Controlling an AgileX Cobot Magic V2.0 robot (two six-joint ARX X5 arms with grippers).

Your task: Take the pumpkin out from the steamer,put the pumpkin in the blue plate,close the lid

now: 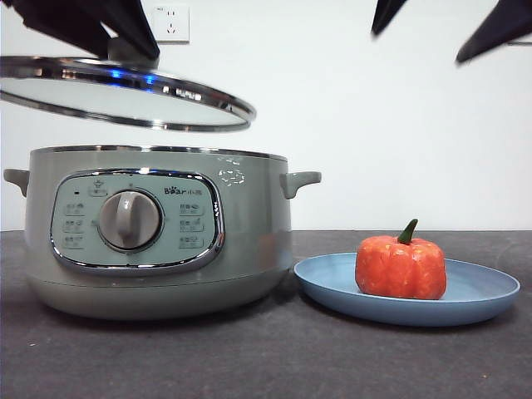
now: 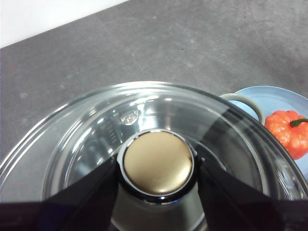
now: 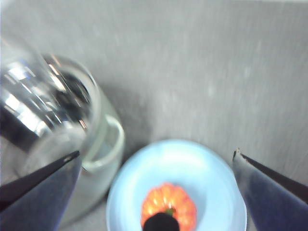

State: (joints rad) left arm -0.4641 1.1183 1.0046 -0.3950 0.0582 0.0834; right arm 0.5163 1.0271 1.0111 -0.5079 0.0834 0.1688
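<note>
The orange-red pumpkin (image 1: 401, 266) sits upright in the blue plate (image 1: 486, 295), right of the sage-green steamer (image 1: 158, 233). My left gripper (image 2: 158, 168) is shut on the knob (image 2: 158, 162) of the glass lid (image 1: 125, 96) and holds the lid tilted a little above the steamer's open rim. My right gripper (image 3: 156, 161) is open and empty, high above the plate; its jaw tips show at the top right of the front view (image 1: 445, 29). The pumpkin (image 3: 168, 208) and the plate (image 3: 211, 168) lie below it in the right wrist view. The pumpkin also shows in the left wrist view (image 2: 288, 132).
The steamer and plate stand on a dark grey table (image 1: 266, 357) against a white wall with a socket (image 1: 170, 23). The steamer's side handle (image 1: 299, 180) reaches toward the plate.
</note>
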